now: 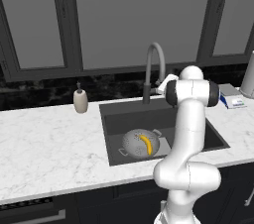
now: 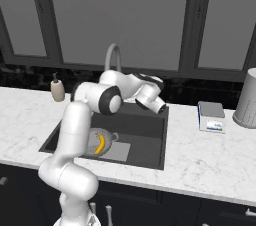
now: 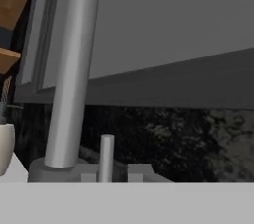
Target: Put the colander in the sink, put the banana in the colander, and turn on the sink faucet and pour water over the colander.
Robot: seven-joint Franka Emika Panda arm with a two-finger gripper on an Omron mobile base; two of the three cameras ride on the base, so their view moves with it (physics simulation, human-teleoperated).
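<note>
- Nothing legible anywhere; small scale (image 2: pixel 211 116) on the counter (image 1: pixel 44 148) off to the right shows a blue-and-white face, markings too small to read.
- Gripper (image 2: pixel 161 108) at the end of the forearm, reaching over the back of the sink (image 1: pixel 119 114); fingertips hidden in the hand view, spacing between them impossible to tell.
- Just ahead of the fingers in the hand view: sink faucet (image 3: pixel 69 74), plain grey metal stem rising from a round base, with a short upright grey lever (image 3: pixel 106 156) beside it.
- From the base views, same faucet a tall gooseneck with arched spout above a dark base at the sink's back edge.
- Below and behind the fingers, down in the dark grey basin: colander (image 1: pixel 140 142), round, silver-grey, dotted with small holes, loop handles on the rim, sitting upright on the sink floor toward the front.
- Banana (image 1: pixel 146 144) lying inside the colander, yellow and curved with dark tips.
- Farther to the left of the fingers: beige soap dispenser (image 1: pixel 80 99) standing on the white marble counter.
- Beyond everything: dark backsplash and grey window panes.
</note>
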